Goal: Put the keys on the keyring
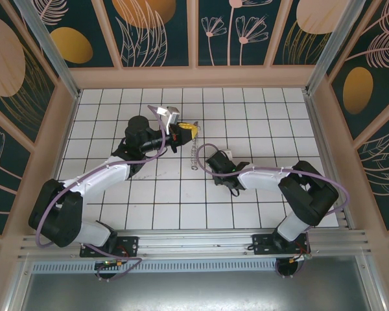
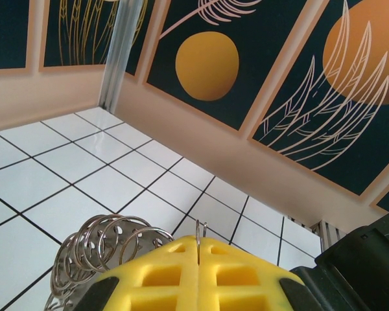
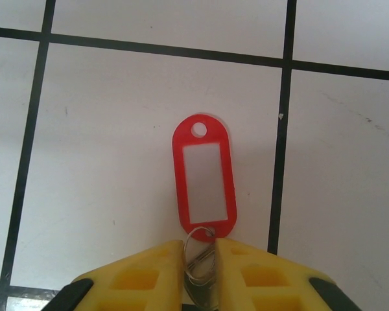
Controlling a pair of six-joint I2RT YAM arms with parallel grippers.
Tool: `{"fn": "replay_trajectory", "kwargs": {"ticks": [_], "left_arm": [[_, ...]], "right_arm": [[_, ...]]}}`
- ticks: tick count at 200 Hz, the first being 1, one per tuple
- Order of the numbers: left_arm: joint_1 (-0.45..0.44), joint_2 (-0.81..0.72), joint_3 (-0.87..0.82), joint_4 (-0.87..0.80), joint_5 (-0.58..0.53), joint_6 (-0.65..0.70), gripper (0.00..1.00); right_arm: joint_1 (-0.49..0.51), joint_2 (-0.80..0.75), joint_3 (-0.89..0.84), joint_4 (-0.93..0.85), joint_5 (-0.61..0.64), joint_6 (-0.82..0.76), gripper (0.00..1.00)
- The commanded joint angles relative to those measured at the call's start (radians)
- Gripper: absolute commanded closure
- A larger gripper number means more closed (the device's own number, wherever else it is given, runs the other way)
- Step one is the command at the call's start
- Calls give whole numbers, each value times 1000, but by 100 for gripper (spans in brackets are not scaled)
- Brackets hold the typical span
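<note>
Pinching the keyring upright in my closed left gripper, above the worktop toward its far edge, to present it; my right gripper nips the keys, flat mid-worktop, by their silvery end for lifting.

The white-shelled left arm and its matching right arm are showing black joints and black base plates. A lilac cable is looping along each. Yellow, square-recessed finger pads are tipping the left gripper and the right gripper.
</note>
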Motion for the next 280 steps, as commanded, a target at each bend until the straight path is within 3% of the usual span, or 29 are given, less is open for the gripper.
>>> {"fn": "replay_trajectory", "kwargs": {"ticks": [1, 35, 79, 100, 132, 185, 238, 280], "left_arm": [[-4, 6, -2, 81, 25, -13, 100], [-5, 8, 0, 81, 28, -14, 100], [-4, 13, 9, 82, 39, -18, 100], [-4, 15, 17, 82, 45, -18, 100], [-5, 17, 25, 80, 56, -21, 100], [-4, 22, 50, 68, 107, -20, 100], [-31, 29, 102, -6, 141, 26, 100], [-84, 48, 199, -142, 134, 118, 100]], "right_arm": [[-11, -8, 11, 8, 4, -2, 84], [-14, -14, 11, 5, -2, -5, 100], [-64, -136, 12, -10, -44, -43, 100], [-139, -263, -9, 41, -163, -85, 100], [-292, -446, -77, 169, -455, -121, 100], [-522, -614, -171, 414, -906, -89, 100], [-609, -684, -196, 579, -1115, -26, 100], [-627, -733, -199, 625, -1170, -14, 100]]}}
